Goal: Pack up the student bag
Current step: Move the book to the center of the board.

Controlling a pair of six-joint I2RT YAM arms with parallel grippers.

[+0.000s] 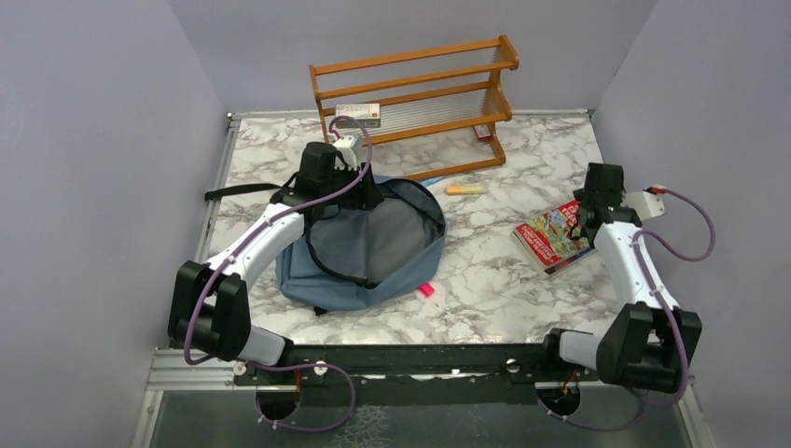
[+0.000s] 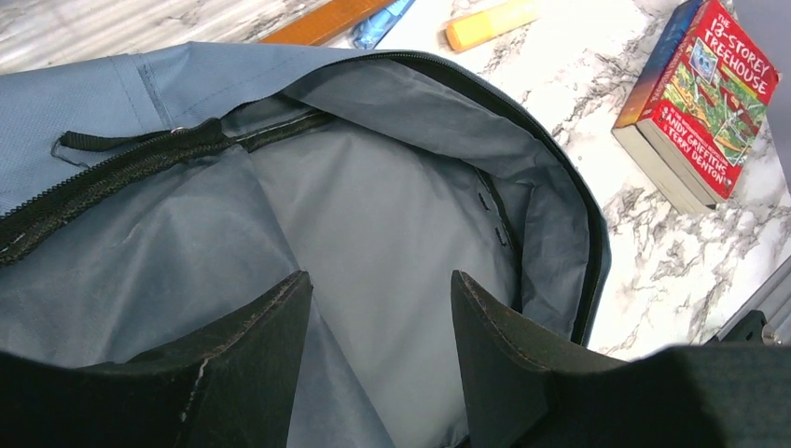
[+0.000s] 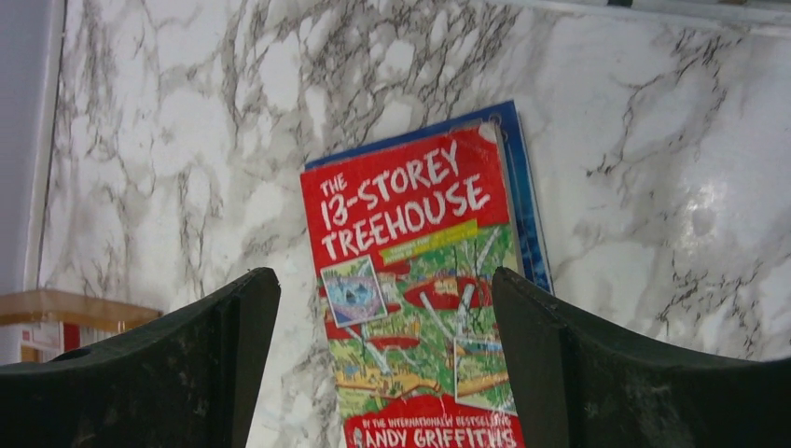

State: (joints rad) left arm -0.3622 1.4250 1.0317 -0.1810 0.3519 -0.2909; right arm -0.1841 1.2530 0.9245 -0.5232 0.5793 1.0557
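One blue bag (image 1: pixel 373 257), unzipped, mouth gaping, flat on the marble table (image 1: pixel 485 289), left of centre; left gripper (image 2: pixel 381 280) over its grey lining, jaws apart, empty; right gripper (image 3: pixel 385 280) spread wide above a red book (image 1: pixel 550 233); wooden rack (image 1: pixel 420 89) at the back; plain grey walls (image 1: pixel 84 140)

I can see the student bag (image 1: pixel 373 271) in dusty blue, its lining (image 2: pixel 392 215) a paler grey, with black zipper trim (image 2: pixel 93 182) round the mouth. The table (image 1: pixel 522 289) is white marble with grey veins. Near its right edge the book (image 3: pixel 410 280) shows a red cover, white title lettering, a green cartoon scene and a blue spine. There's an orange marker (image 1: pixel 465 189) and a pink bit (image 1: pixel 426 289) on the marble. The rack (image 1: pixel 420 84) at the far edge is honey-brown wood. The left arm (image 1: pixel 261 233) and right arm (image 1: pixel 627 266) are white with black joints and purple cables (image 1: pixel 695 233).
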